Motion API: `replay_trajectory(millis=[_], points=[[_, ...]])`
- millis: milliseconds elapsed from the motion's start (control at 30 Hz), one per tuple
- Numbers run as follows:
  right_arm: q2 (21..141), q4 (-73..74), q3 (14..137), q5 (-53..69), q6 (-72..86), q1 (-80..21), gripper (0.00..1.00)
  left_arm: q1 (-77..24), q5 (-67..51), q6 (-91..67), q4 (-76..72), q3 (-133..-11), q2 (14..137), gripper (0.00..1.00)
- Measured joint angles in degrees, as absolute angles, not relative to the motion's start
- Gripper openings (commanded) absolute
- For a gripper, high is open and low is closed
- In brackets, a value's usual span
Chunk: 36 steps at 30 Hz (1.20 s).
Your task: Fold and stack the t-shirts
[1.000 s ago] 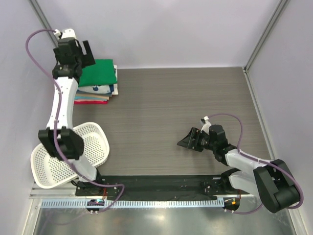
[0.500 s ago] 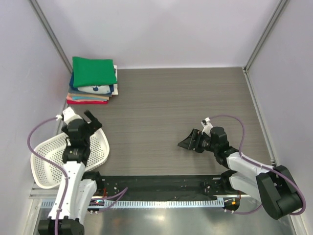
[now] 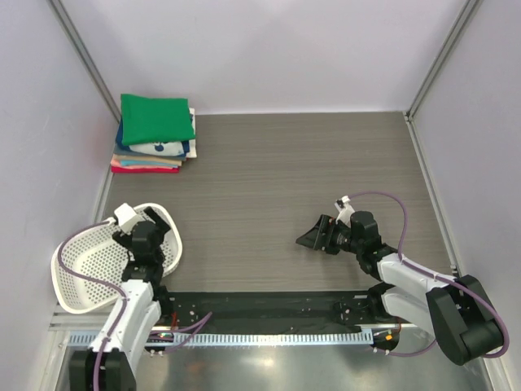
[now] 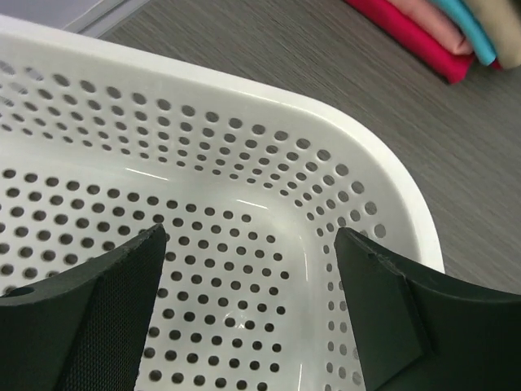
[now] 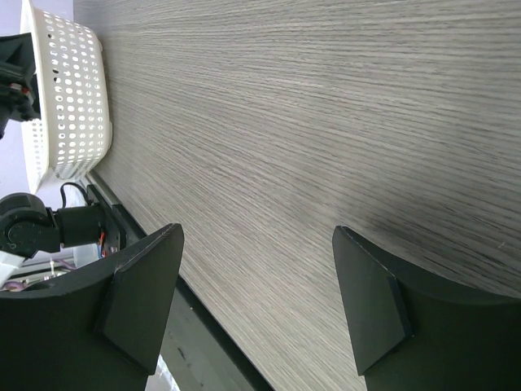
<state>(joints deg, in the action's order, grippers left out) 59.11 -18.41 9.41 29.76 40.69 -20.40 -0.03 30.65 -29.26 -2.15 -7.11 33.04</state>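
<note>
t-shirts (image 3: 155, 140): folded and stacked at far-left corner of table (image 3: 309, 163). green tee (image 3: 157, 119) on top; navy printed, cream, tan and red-pink layers beneath. red-pink and pale folded edges also visible at top right of left wrist view.

left gripper (image 4: 251, 236): jaws spread wide, nothing between them. positioned over interior of white perforated basket (image 4: 269, 98), near one rounded corner, at near-left edge of table. well apart from t-shirts.

right gripper (image 5: 256, 232): jaws spread wide, nothing held. low over bare table, right of centre, pointed left toward basket. well apart from t-shirts.
</note>
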Motion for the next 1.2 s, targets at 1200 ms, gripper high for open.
replay_trajectory(millis=[1200], points=[[59.1, -18.9, 9.2, 30.2, 40.7, -20.4, 0.80, 1.1, 17.7, -5.6, -43.0, -17.5, 74.5, 0.86]])
